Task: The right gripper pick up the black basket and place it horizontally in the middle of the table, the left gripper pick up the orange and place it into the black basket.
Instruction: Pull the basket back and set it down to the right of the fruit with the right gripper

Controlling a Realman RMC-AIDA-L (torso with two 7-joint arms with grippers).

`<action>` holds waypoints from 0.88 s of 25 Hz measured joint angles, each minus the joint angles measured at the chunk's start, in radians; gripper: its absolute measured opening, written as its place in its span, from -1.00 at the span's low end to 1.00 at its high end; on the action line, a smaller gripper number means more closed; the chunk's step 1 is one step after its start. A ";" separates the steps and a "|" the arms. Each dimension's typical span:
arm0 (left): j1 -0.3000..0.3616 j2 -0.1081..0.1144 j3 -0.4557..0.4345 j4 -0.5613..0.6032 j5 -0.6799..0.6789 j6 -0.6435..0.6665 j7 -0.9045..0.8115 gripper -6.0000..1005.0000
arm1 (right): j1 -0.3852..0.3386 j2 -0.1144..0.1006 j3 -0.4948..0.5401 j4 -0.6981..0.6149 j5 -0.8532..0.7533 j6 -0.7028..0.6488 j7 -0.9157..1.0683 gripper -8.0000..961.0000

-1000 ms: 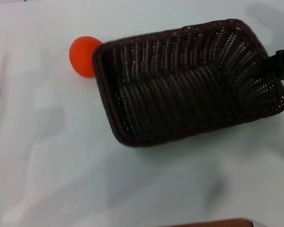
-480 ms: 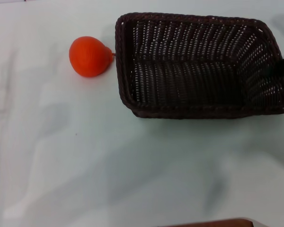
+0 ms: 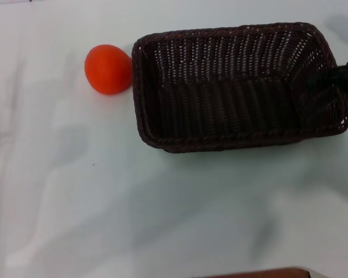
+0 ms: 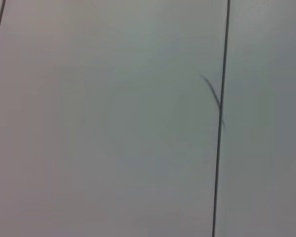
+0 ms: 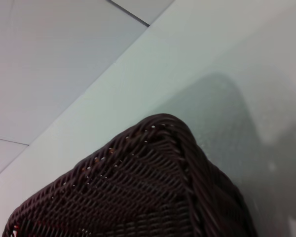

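The black basket (image 3: 232,87) lies lengthwise across the table (image 3: 104,202) in the head view, open side up and slightly tilted. My right gripper (image 3: 327,78) shows as a dark block at the right edge, opening at the basket's right rim. The right wrist view shows one woven corner of the basket (image 5: 153,187) close up. The orange (image 3: 107,68) sits on the table right beside the basket's left end; I cannot tell whether they touch. My left gripper is out of view; the left wrist view shows only a pale surface with a thin dark line (image 4: 219,123).
A brown edge (image 3: 261,272) shows at the bottom of the head view. White tabletop stretches in front of the basket and to the left of the orange. In the right wrist view the table's far edge (image 5: 138,59) runs diagonally.
The basket has swung in the right gripper: first angled over the orange, then turned away, now its left end is back close to the orange. The orange has not moved.
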 joint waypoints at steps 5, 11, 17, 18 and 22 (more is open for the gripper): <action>0.001 -0.001 0.000 0.000 0.000 -0.010 0.000 0.79 | 0.016 -0.002 -0.004 0.006 0.005 -0.001 -0.003 0.01; 0.004 -0.002 0.000 0.001 0.000 -0.021 0.000 0.79 | 0.046 -0.003 -0.044 0.052 -0.004 -0.017 -0.007 0.31; 0.006 -0.002 0.002 0.004 0.000 -0.029 0.000 0.79 | 0.063 -0.004 -0.070 0.083 -0.006 -0.043 -0.009 0.39; 0.007 -0.002 0.002 0.004 0.000 -0.029 0.000 0.79 | 0.059 -0.004 -0.069 0.081 -0.005 -0.046 -0.010 0.39; 0.008 -0.001 0.012 0.007 0.000 -0.022 -0.012 0.78 | 0.053 -0.007 -0.065 0.074 -0.003 -0.042 -0.016 0.39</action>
